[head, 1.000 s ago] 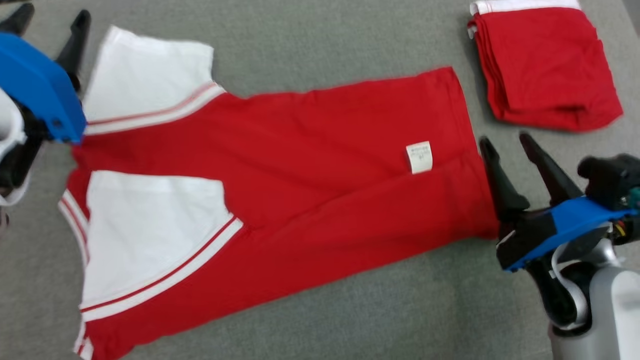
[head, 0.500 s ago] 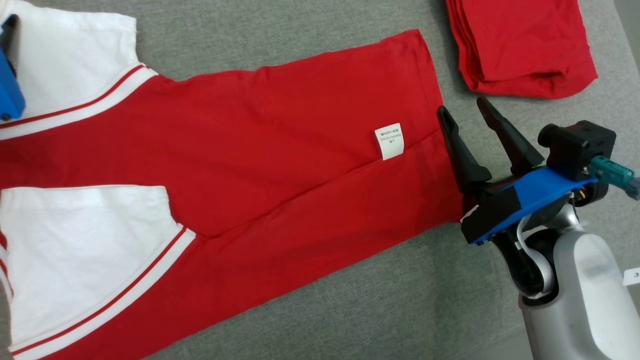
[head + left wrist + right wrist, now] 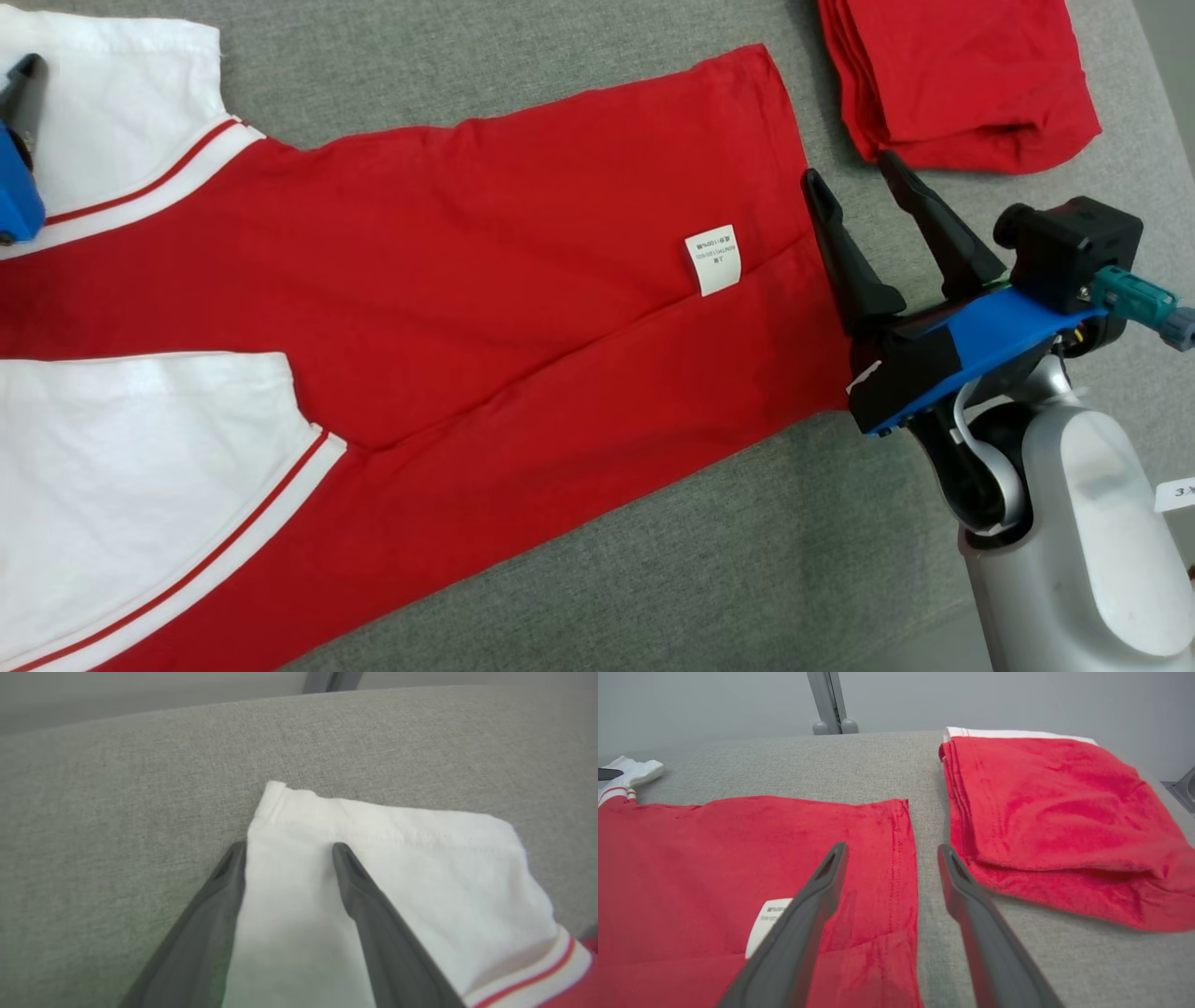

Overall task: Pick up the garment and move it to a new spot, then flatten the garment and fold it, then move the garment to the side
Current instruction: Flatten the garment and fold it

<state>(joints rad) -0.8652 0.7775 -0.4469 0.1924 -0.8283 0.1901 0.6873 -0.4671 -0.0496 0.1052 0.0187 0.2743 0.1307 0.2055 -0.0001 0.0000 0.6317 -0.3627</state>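
Observation:
The garment [image 3: 485,280] is a red T-shirt with white sleeves edged in red stripes, spread lengthwise across the grey surface [image 3: 523,84], a white care label [image 3: 713,259] near its hem. My right gripper [image 3: 850,168] hovers open at the hem [image 3: 899,858], one finger over the red cloth and one over bare surface. My left gripper [image 3: 287,847] is open over the far white sleeve [image 3: 383,877], straddling its outer edge; in the head view one fingertip [image 3: 26,67] and the blue mount show at the left edge.
A second red garment [image 3: 962,75], folded, with a white band [image 3: 1017,733] at its far end, lies just right of my right gripper. Beyond the surface's far edge stands a grey post [image 3: 829,702] against a pale wall.
The head camera has swung right and downward, so the whole picture slid left and up. My right gripper has moved a little along the hem toward its far corner. Both grippers stay open.

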